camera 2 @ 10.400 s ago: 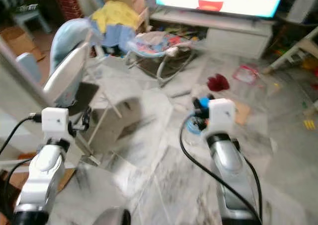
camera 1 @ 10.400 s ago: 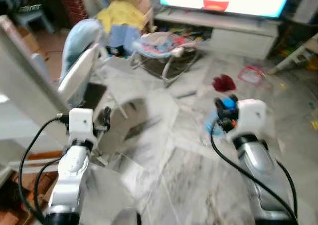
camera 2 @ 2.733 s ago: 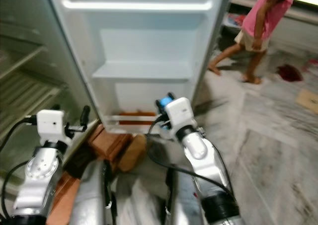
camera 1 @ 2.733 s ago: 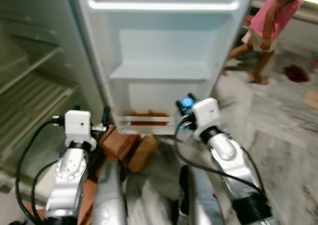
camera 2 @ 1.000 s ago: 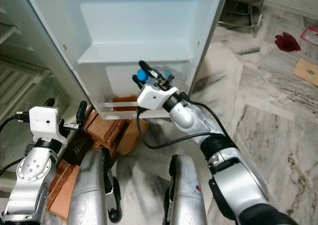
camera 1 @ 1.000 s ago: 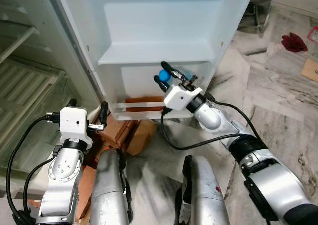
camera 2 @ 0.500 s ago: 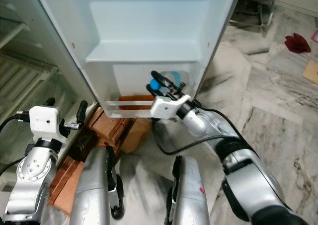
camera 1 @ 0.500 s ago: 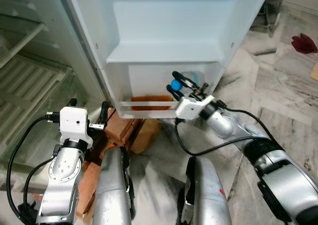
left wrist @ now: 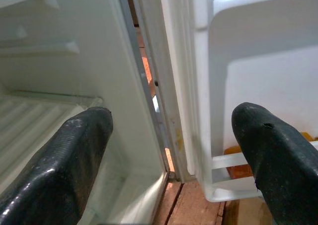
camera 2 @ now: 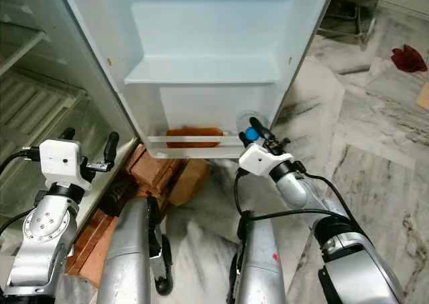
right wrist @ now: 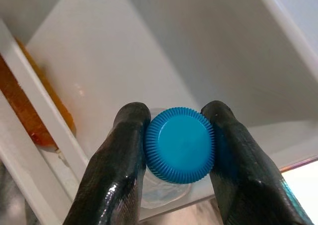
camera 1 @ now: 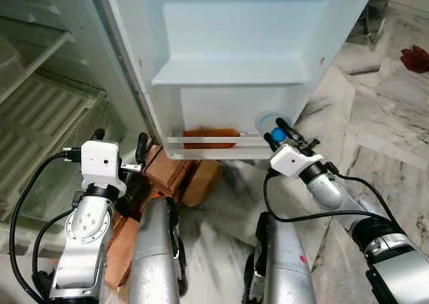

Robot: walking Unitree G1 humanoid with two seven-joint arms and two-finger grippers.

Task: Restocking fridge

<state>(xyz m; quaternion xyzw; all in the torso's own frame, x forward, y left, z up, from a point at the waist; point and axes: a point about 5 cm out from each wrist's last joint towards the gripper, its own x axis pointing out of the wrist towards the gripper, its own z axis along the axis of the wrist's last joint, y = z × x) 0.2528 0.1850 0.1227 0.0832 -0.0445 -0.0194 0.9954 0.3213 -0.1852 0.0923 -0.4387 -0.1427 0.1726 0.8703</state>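
A clear plastic bottle [camera 1: 266, 123] with a blue ribbed cap [right wrist: 180, 144] sits at the right end of the lowest shelf of the open fridge door [camera 1: 234, 62], behind the white retaining rail [camera 1: 208, 141]. The right gripper [right wrist: 176, 145] pinches that cap, one black finger [right wrist: 124, 160] on each side of it. Further along the same shelf, toward the hinge, lies an orange-brown item [camera 1: 209, 135]; what it is cannot be made out. Below the door's hinge corner, bricks [camera 1: 161, 176] are stacked on the marble floor [camera 1: 375, 136]. The left gripper [left wrist: 169, 155] hangs before the hinge edge, beside the fridge's empty inner shelves [camera 1: 40, 109], fingers spread apart and holding nothing.
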